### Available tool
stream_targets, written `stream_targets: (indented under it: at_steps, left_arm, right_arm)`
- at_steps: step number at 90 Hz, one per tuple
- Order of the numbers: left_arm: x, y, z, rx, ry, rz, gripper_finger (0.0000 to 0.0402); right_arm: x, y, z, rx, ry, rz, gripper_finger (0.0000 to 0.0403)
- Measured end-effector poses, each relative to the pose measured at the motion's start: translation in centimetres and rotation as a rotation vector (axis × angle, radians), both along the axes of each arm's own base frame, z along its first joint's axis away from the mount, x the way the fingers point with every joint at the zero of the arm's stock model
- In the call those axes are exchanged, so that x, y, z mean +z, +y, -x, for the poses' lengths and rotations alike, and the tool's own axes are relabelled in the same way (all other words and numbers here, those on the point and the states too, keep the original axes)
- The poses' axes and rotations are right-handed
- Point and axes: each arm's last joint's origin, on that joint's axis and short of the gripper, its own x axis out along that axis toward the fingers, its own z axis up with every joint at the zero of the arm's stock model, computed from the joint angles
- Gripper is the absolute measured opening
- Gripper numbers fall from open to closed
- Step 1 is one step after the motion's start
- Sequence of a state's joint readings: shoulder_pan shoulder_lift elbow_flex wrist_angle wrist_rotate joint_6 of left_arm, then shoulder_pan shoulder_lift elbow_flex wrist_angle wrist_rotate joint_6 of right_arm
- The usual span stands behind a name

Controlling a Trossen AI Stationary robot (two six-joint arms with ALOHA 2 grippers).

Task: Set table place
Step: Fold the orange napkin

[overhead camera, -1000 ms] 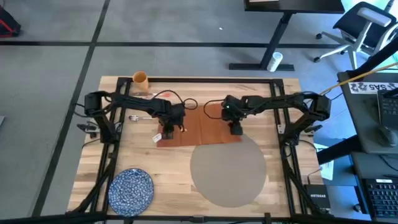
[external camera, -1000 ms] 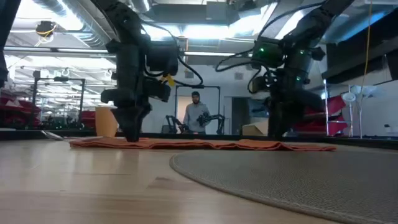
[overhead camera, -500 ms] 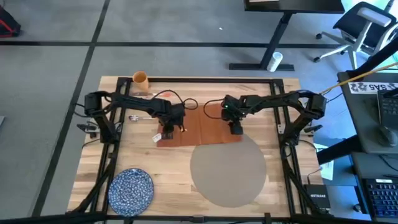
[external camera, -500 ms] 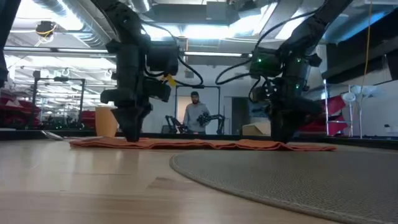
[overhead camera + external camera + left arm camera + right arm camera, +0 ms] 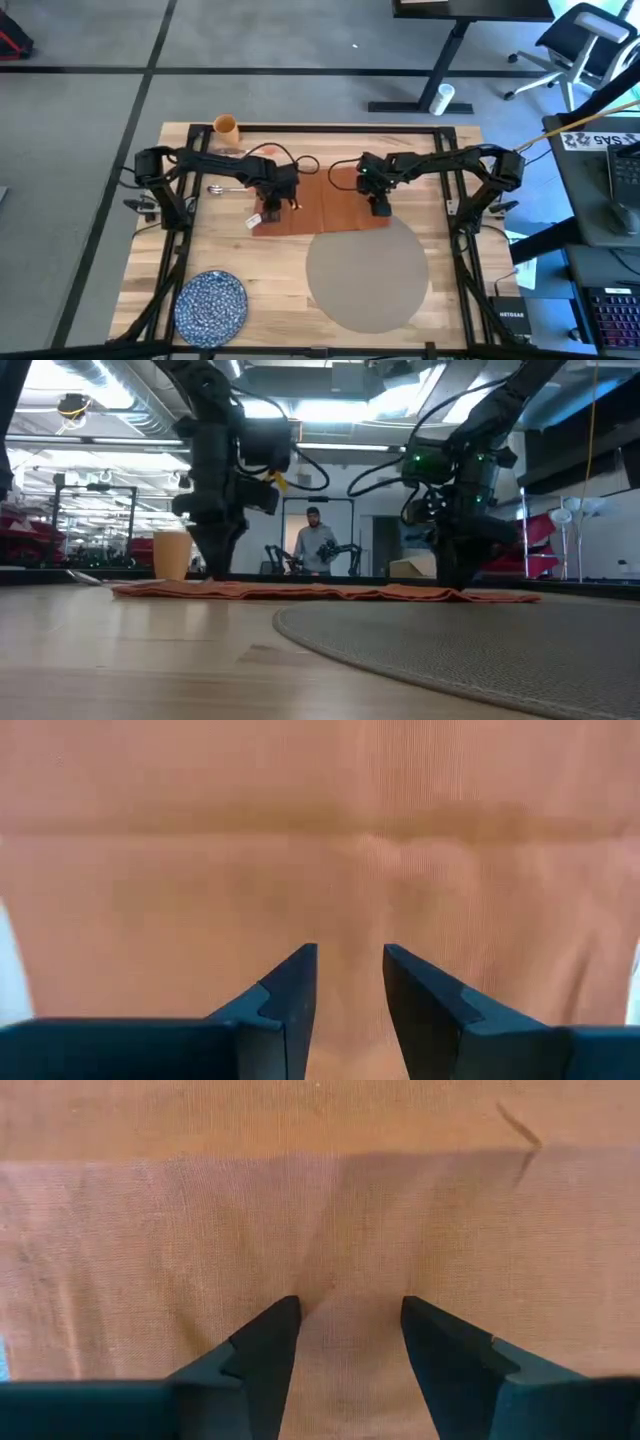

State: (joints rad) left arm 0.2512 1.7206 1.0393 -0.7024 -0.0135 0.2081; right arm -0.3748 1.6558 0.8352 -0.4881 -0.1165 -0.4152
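Observation:
The rust-red napkin (image 5: pixel 322 203) lies flat on the table (image 5: pixel 230 255), its near edge at the far rim of the round grey-beige place mat (image 5: pixel 366 270). My left gripper (image 5: pixel 350 960) hangs just over the napkin's left part (image 5: pixel 272 206), pointing down, its fingers a little apart and the cloth under them smooth. My right gripper (image 5: pixel 350 1315) is open and stands on the napkin's right part (image 5: pixel 380 209). My right gripper comes from above, pointing down, with both open fingertips (image 5: pixel 282 1318) set on the napkin's right part (image 5: pixel 335 1285). Faint creases in the cloth run in toward the gap between them. The napkin stays flat on the table, not lifted.
A blue speckled plate (image 5: pixel 212 303) sits at the near left corner. An orange cup (image 5: pixel 226 126) stands at the far left, and a piece of metal cutlery (image 5: pixel 222 188) lies left of the napkin. A person (image 5: pixel 316 542) stands far behind the table.
My left gripper has risen a little off the napkin's left part and shifted slightly toward the table's right, uncovering the cup behind it in the low view. My right gripper has sunk a little onto the napkin's right part. The napkin has stayed flat.

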Motion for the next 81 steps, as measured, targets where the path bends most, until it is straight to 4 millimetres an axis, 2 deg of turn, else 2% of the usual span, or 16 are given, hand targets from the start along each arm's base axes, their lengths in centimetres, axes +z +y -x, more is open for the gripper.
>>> stream_targets:
  at_steps: [31,81]
  left_arm:
    - [-1.0,0.4,0.0,-0.016,0.044,0.009,0.0102]
    - [-1.1,1.0,0.2,-0.011,0.049,0.010,0.0102]
  right_arm:
    - [0.0,0.0,0.0,0.002,-0.001,-0.008,0.0172]
    - [0.0,0.1,0.0,0.009,0.000,-0.020,0.0172]
